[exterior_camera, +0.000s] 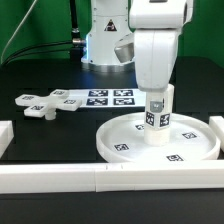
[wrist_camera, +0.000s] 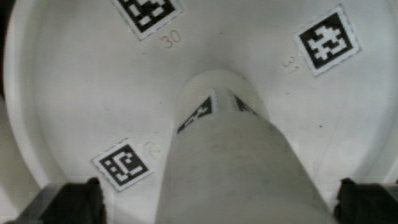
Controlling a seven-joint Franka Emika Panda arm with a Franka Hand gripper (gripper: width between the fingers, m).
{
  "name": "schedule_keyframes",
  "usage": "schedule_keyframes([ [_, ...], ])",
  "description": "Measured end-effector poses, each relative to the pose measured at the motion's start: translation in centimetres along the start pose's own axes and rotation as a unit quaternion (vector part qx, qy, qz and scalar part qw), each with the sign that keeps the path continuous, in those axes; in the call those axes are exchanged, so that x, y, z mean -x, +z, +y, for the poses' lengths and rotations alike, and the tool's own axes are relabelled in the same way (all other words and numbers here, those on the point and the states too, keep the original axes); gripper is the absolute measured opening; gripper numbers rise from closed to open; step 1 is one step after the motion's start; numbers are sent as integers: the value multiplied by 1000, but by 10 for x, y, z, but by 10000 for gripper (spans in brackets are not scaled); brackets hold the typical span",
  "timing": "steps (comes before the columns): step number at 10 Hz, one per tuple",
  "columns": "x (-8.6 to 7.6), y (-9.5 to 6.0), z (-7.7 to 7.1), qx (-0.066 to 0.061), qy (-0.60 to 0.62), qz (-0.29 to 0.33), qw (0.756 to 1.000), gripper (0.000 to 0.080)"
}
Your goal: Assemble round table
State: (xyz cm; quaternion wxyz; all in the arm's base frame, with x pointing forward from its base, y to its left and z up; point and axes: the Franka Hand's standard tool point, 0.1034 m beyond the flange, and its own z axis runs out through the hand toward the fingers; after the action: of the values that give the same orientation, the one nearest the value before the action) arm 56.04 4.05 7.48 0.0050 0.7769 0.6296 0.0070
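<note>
The large round disc (exterior_camera: 118, 143) lies flat on the table at the exterior view's right. The thick cylindrical leg (exterior_camera: 156, 118) stands upright on its middle. My gripper (exterior_camera: 158, 98) reaches down over the top of the leg. In the wrist view the leg (wrist_camera: 240, 150) runs down to the disc (wrist_camera: 71, 90), between my two dark fingertips (wrist_camera: 68, 203). Each fingertip stands a little apart from the leg's sides, so my gripper (wrist_camera: 217, 202) is open around the leg. The cross-shaped four-arm piece (exterior_camera: 45, 102) lies loose at the exterior view's left.
The marker board (exterior_camera: 108, 97) lies behind the disc. A long white border bar (exterior_camera: 100, 180) runs along the front, with short bars at the left (exterior_camera: 5, 135) and right (exterior_camera: 217, 125). The robot's base (exterior_camera: 105, 40) stands at the back.
</note>
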Motion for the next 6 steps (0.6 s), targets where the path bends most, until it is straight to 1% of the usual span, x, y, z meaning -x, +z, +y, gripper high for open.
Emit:
schedule_keyframes([
  [2, 1, 1, -1, 0, -47, -5, 999, 649],
  [5, 5, 2, -1, -1, -83, -7, 997, 649],
  [6, 7, 3, -1, -2, -81, -7, 997, 515],
])
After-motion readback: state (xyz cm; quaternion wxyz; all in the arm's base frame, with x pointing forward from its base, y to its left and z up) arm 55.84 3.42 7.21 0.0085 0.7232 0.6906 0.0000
